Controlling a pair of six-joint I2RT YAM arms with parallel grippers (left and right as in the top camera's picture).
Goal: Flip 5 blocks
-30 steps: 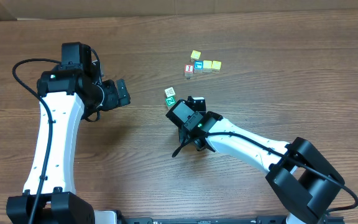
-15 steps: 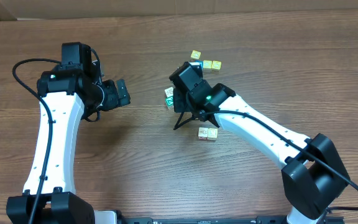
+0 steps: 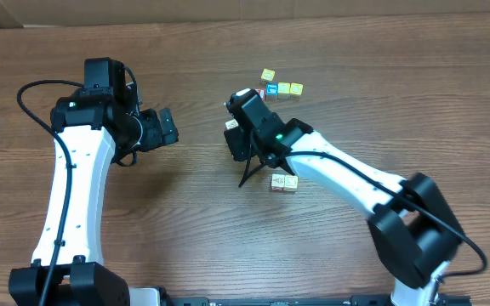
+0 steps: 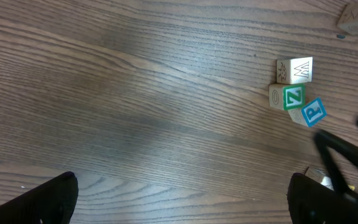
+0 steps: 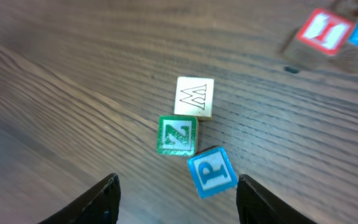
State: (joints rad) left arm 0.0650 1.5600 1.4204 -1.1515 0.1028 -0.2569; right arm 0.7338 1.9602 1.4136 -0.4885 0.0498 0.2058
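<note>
Hovering spread-jawed, the right gripper (image 5: 178, 198) has moved to the Z block (image 5: 178, 135); left gripper (image 4: 179, 199) stays spread.

We are looking at a brown wood-grain table (image 3: 449, 110) that is spreading out beneath and ahead of the right fingers (image 5: 101, 199). Far beyond them, a tan cardboard wall (image 3: 228, 10) is running along the table's back edge and turning the corner. Soft, even light is laying a pale sheen (image 4: 123, 56) on the wood ahead of the left fingers (image 4: 55, 199).
</note>
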